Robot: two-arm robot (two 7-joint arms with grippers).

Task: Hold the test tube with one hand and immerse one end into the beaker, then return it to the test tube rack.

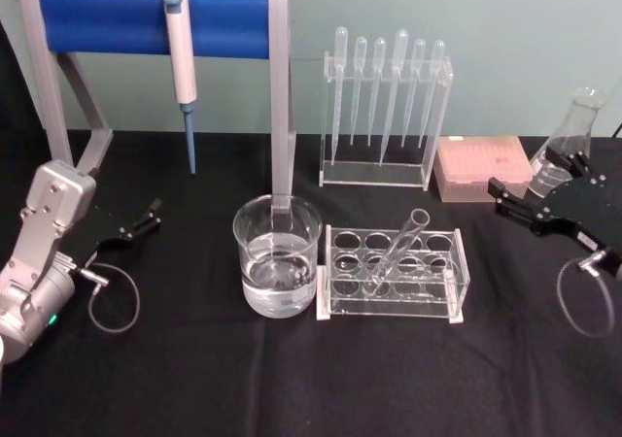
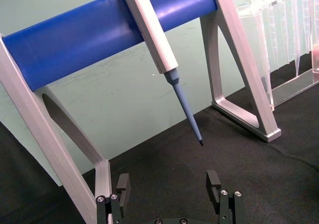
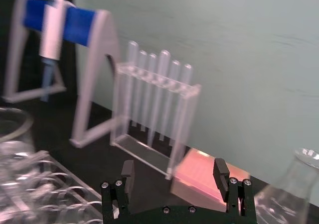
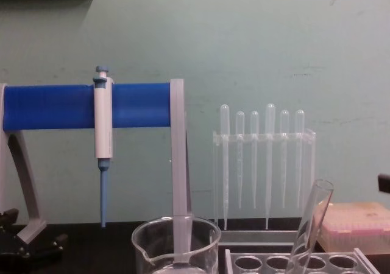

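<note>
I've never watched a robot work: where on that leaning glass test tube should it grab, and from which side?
Probably the bare upper stretch of the test tube, below its open rim, where it stands clear of the rack. It leans toward the robot's right, so the open right gripper seems best placed, closing across it.
</note>
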